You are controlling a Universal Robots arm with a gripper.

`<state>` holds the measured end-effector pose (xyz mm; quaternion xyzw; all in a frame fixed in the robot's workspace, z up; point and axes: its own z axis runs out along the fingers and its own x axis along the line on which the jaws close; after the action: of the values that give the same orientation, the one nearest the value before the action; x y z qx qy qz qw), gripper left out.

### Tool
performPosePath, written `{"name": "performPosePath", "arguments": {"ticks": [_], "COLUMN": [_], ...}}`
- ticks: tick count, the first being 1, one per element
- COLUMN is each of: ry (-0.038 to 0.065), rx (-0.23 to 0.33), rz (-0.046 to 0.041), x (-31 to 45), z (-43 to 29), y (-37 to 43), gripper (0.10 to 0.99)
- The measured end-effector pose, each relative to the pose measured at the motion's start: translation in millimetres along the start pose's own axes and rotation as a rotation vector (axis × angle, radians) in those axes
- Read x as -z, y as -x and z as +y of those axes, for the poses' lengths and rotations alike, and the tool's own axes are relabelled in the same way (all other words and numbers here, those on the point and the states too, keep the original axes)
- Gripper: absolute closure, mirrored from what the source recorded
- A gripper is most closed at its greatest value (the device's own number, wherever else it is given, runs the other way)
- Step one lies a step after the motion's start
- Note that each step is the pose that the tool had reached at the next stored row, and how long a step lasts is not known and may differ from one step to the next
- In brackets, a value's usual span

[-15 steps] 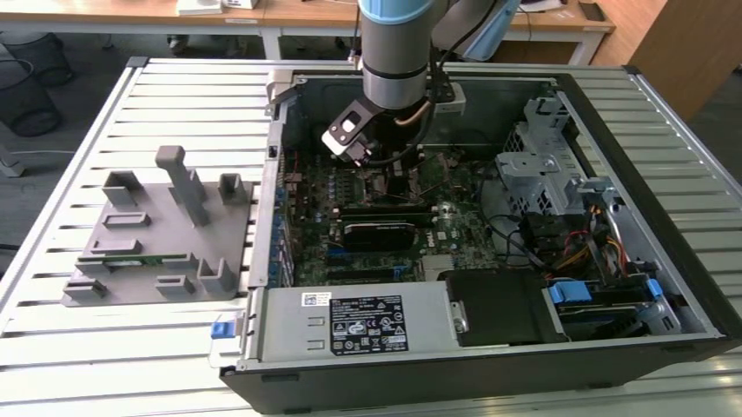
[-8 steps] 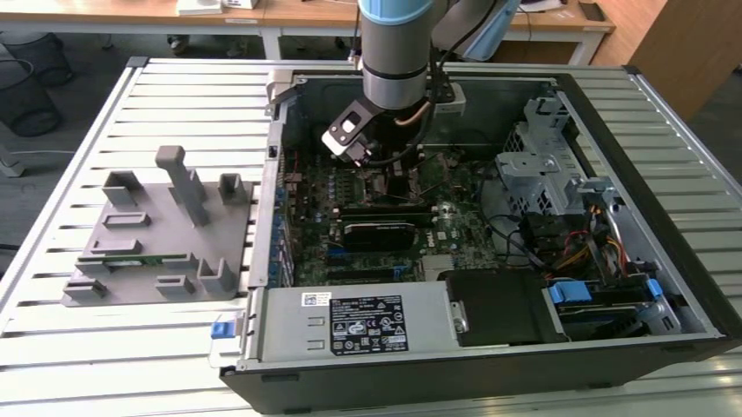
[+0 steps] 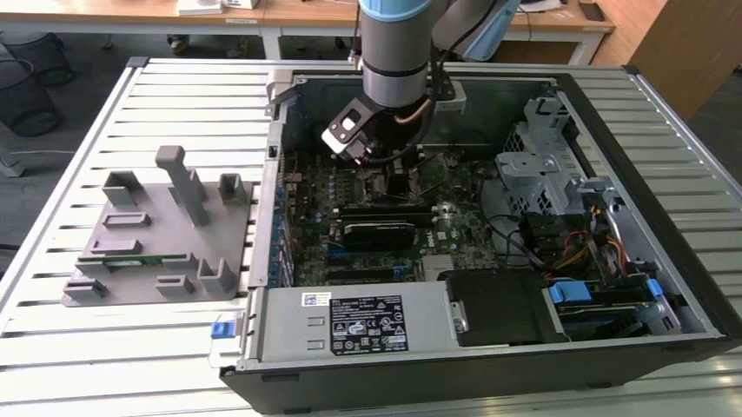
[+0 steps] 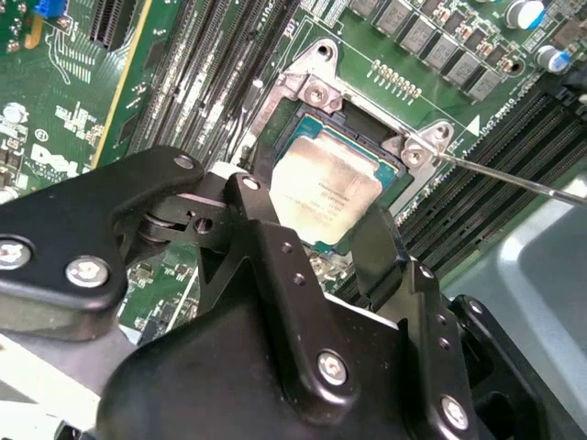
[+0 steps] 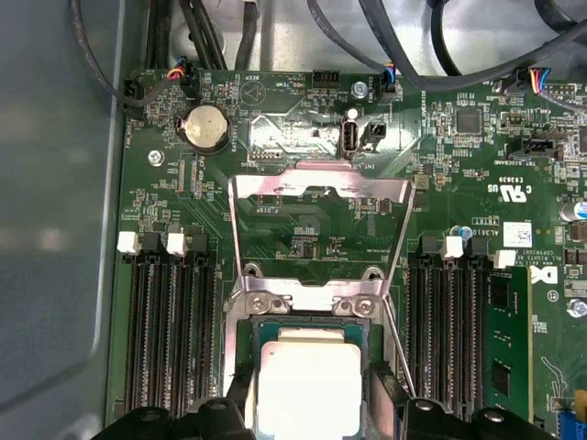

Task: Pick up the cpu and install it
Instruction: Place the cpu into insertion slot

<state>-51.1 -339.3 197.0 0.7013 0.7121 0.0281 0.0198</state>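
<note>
The cpu (image 4: pixel 326 188) is a flat square chip with a silvery top. It sits low inside the open metal socket frame (image 4: pixel 316 92) on the green motherboard (image 5: pixel 303 234) in both wrist views. My black gripper (image 4: pixel 316 234) hangs straight over it, one finger (image 4: pixel 266 229) on each side, and they are wide open, not closed on the cpu (image 5: pixel 307 376). In the exterior view my gripper (image 3: pixel 388 169) reaches down into the open computer case (image 3: pixel 649 287). The lower part of the chip is hidden behind my fingers (image 5: pixel 383 394).
The socket's load plate (image 5: pixel 316 183) stands hinged open and its thin lever (image 4: pixel 514 176) sticks out beside the socket. Black memory slots (image 5: pixel 170 330) flank the socket. A grey holder block (image 3: pixel 156 234) with a green memory stick (image 3: pixel 134 258) lies on the slatted table at the exterior view's left.
</note>
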Motion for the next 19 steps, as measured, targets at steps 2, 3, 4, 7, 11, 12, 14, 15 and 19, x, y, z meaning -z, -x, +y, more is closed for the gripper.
{"name": "performPosePath", "arguments": {"ticks": [2,3,4,7,11,12,14,15,19], "ry": [0.000,0.000,0.000,0.000,-0.002,-0.002,-0.002,-0.002,-0.002], "rx": [0.000,0.000,0.000,0.000,0.000,0.000,0.000,0.000,0.000], "rz": [0.0001,0.0001,0.0001,0.0000,0.0001,0.0000,0.0001,0.0002,0.0000], "x": [2.8,4.1,5.4,8.9,12.0,13.7,15.1,15.4,18.2], "z": [0.2,0.3,0.4,0.6,0.9,1.0,1.1,1.1,1.3], "y": [0.0,-0.1,-0.1,-0.1,-0.2,-0.2,-0.2,-0.2,-0.2], "gripper": [0.498,0.498,0.561,0.678,0.851,0.914,0.980,0.980,0.980]}}
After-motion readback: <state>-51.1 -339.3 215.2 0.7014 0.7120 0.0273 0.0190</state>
